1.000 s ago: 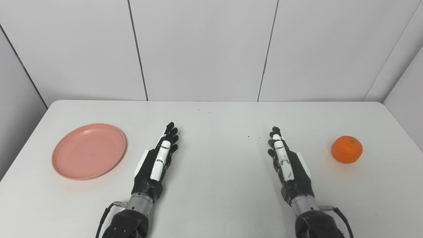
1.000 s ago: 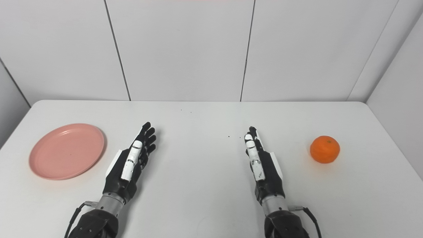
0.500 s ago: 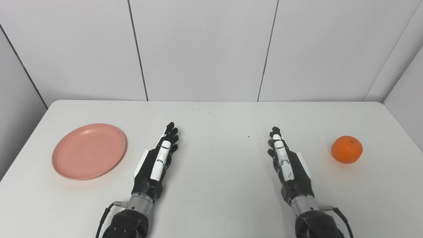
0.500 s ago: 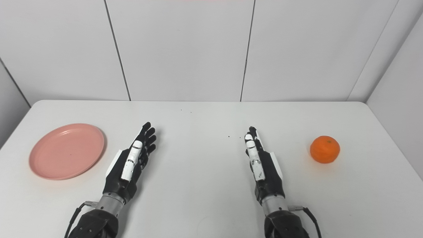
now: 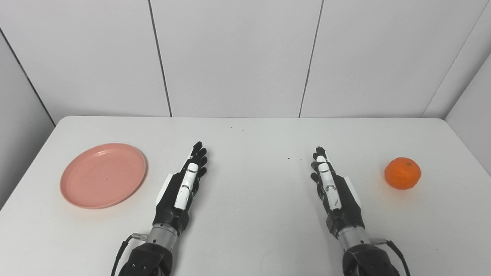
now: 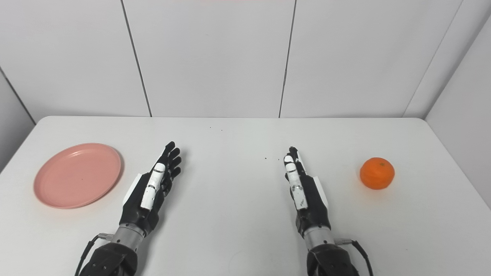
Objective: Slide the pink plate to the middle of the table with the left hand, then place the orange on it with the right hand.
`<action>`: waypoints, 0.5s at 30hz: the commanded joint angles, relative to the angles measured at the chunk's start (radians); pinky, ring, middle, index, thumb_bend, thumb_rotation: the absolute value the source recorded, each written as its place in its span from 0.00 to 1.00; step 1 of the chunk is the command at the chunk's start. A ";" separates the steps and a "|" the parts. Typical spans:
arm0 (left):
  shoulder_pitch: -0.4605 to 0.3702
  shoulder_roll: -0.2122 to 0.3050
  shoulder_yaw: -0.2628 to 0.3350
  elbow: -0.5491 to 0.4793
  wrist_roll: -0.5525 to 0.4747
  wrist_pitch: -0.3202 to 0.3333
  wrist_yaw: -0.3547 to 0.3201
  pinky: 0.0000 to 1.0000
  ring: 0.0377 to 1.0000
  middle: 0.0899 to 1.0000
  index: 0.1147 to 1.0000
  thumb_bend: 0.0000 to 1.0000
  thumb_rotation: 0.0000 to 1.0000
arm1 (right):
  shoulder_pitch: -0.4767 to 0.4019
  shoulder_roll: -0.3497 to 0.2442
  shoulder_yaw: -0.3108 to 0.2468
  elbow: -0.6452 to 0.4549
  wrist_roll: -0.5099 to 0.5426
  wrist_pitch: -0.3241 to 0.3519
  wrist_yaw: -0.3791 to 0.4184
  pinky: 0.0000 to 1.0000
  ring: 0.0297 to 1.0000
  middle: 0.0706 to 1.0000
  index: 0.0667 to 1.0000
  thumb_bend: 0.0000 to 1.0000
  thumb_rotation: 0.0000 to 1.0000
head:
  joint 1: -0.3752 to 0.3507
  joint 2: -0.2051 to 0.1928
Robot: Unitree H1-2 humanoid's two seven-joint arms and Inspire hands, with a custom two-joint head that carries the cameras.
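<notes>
Round flat pink plastic plate (image 5: 102, 175) sits on the white table (image 5: 245, 230) at its left side, holding nothing. Just right of it, not touching: left robot hand (image 5: 182, 190), black with white panels, fingers stretched forward and slightly apart, holding nothing. Bare table between the two hands, a few dark specks (image 5: 288, 157) on it. Right robot hand (image 5: 332, 190) in matching pose, fingers extended, holding nothing. Round orange fruit (image 5: 402, 173) rests on the table near the right edge, apart from the right robot hand.
</notes>
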 commanded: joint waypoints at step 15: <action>-0.018 -0.005 -0.001 -0.029 -0.002 -0.020 0.002 1.00 1.00 1.00 1.00 0.41 1.00 | -0.026 0.001 0.000 -0.021 0.003 -0.044 0.006 1.00 1.00 1.00 1.00 0.23 1.00 | -0.001 -0.004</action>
